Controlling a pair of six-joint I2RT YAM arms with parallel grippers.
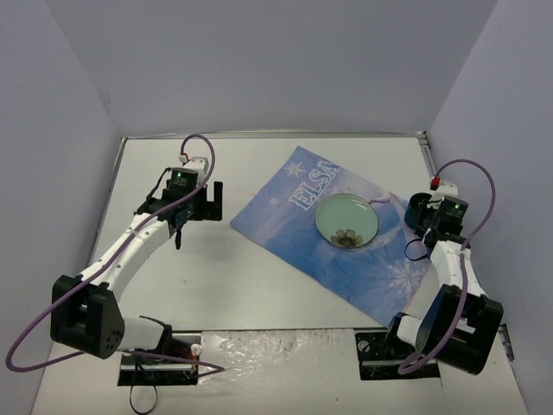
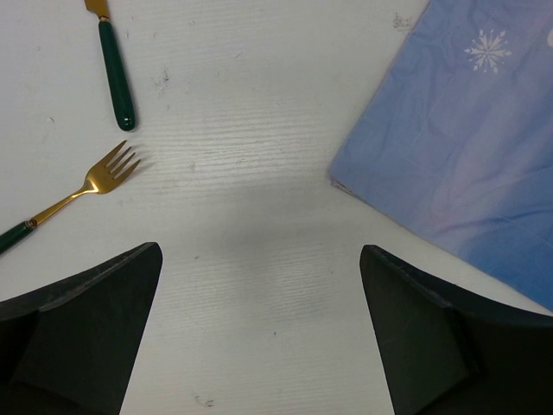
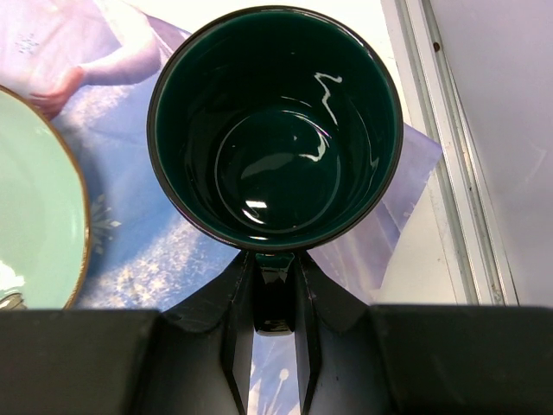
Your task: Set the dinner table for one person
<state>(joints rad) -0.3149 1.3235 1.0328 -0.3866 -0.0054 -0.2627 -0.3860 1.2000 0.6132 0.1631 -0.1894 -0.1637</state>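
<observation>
Got left fingers (image 2: 86, 328) spread wide, holding nothing, over bare tabletop (image 2: 259, 216). Fork (image 2: 99, 177) ahead-left of them, mat (image 2: 449, 156) corner ahead-right. Got right fingers (image 3: 238, 333) clamped on the mug (image 3: 275, 130) by its handle, mug straight ahead over the mat's edge, plate (image 3: 34, 199) off to their left, tabletop strip to their right.

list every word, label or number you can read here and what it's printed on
"ELSA" - white capitals on the blue snowflake-print cloth placemat, top external view.
No readable text on the pale green round plate, the dark green ceramic mug or the gold fork with a green handle.
</observation>
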